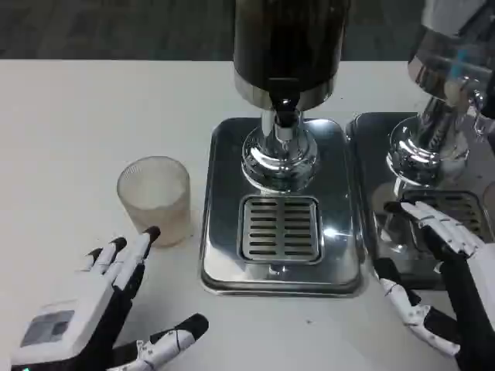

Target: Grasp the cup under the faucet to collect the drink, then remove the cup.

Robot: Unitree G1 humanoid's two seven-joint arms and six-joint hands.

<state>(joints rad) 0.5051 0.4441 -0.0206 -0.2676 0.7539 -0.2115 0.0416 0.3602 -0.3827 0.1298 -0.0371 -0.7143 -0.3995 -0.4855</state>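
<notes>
Reaching beside the cup (155, 199), the left hand (100, 309) spreads wide — right hand (448, 286) likewise splayed, both holding nothing.

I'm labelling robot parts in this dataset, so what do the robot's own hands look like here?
The left hand has a boxy white back bearing a grey rectangular panel, over a black underside. Its fingers are white segments ending in black tips. The right hand shows the same build: white finger segments with black sections between and beneath them.
</notes>
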